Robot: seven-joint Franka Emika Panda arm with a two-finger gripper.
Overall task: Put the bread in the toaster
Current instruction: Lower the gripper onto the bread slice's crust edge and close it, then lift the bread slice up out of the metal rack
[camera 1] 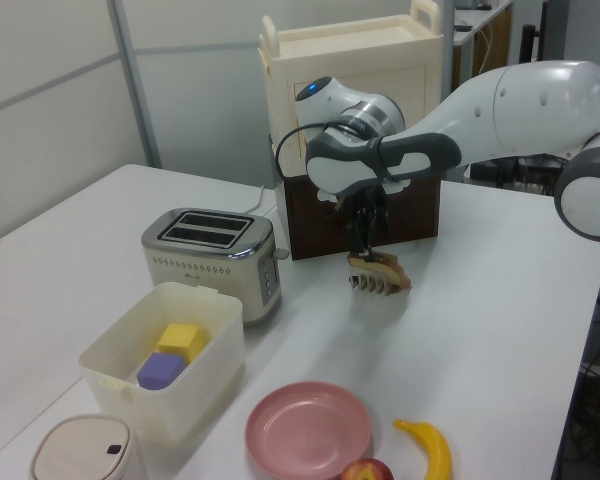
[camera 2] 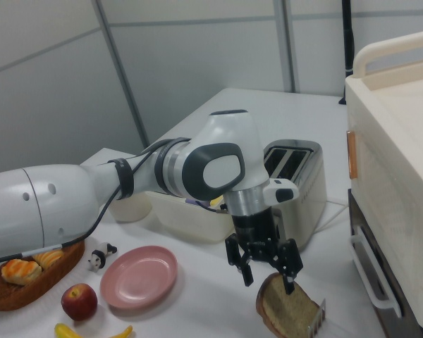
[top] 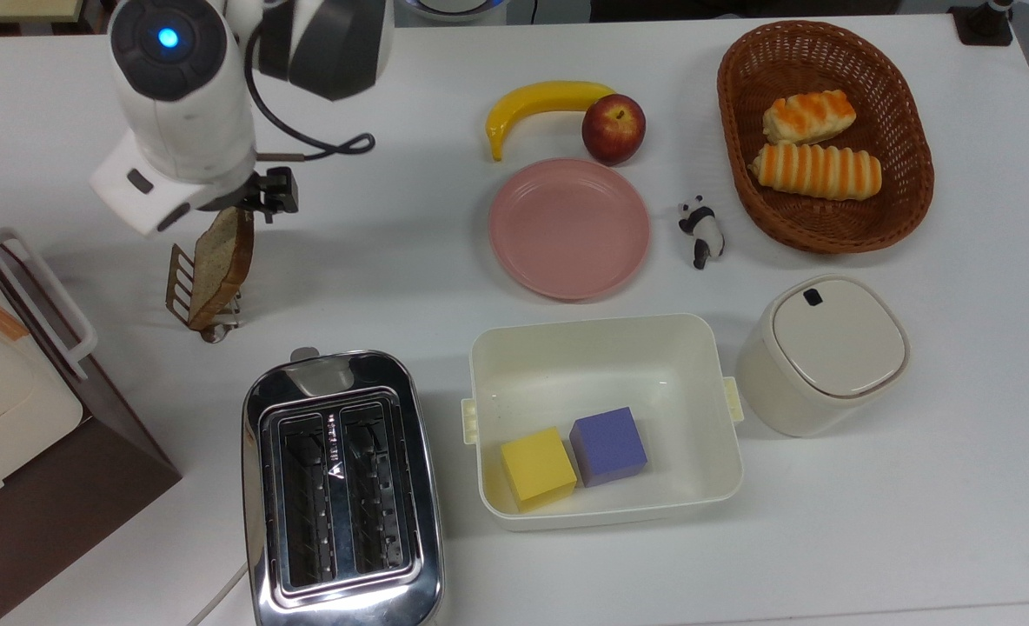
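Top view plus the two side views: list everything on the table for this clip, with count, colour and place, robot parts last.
bread: 1, tan, leaning on rack, top view's left
rack: 1, metal, under bread
toaster: 1, chrome, bottom left
tub: 1, cream, bottom centre
cubes: 2, yellow and purple, in tub
plate: 1, pink, centre
banana: 1, yellow, above plate
apple: 1, red, beside banana
panda: 1, black-white, right of plate
basket: 1, brown, top right
rolls: 2, orange-striped, in basket
lidded bin: 1, cream, right
gripper: 1, black, open over bread

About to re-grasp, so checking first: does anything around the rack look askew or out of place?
Yes. The bread leans tilted across the toast rack instead of standing upright in it. The pincer hangs open just above it, holding nothing. The toaster slots are empty.
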